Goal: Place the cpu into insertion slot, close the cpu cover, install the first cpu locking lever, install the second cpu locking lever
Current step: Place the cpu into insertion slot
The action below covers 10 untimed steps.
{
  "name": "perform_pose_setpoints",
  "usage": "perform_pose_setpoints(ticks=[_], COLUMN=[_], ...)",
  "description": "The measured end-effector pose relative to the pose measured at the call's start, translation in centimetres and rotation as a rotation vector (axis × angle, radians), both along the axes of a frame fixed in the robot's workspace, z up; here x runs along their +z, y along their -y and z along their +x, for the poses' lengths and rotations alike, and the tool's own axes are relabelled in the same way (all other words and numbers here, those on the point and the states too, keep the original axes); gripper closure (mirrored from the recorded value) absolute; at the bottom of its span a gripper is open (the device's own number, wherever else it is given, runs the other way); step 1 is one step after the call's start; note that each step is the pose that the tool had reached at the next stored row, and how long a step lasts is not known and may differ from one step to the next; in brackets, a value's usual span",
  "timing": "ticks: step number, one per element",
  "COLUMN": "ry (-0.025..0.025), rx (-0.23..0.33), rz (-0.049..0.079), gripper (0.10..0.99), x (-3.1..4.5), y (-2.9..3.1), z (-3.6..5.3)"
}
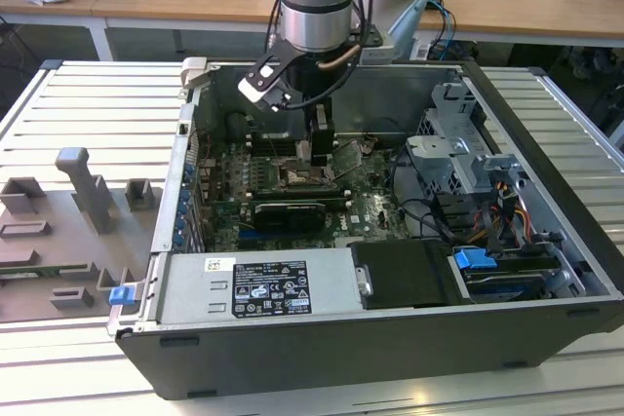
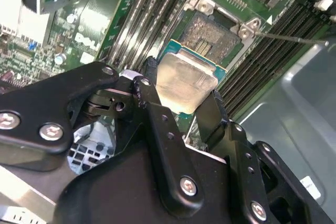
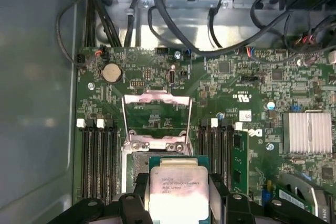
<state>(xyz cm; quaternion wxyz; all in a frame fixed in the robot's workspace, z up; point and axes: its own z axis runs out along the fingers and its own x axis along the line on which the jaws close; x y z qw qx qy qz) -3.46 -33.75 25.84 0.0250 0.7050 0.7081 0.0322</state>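
The open computer case (image 1: 292,338) lies on the slatted surface (image 1: 78,94), and the arm (image 1: 314,7) reaches down into it over the green main board (image 3: 236,77). The first step looks to be in hand: the end effector (image 2: 182,88) pinches the chip (image 3: 176,190) by two opposite edges and holds it close over the socket (image 2: 210,32), not yet seated, while the cover (image 3: 155,98) stands swung up. Seating it calls for the chip squared to the socket and let down flat, as the bare contacts look delicate.
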Motion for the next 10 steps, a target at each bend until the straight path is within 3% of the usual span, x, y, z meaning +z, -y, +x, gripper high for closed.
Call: perform_pose_setpoints(ticks=[2, 10], ry=[-0.0001, 0.0000], rx=[0.000, 0.000], rz=[0.000, 0.001], gripper=[0.549, 0.549], x=[-0.71, -2.10], y=[-0.01, -0.03], z=[-0.20, -0.22])
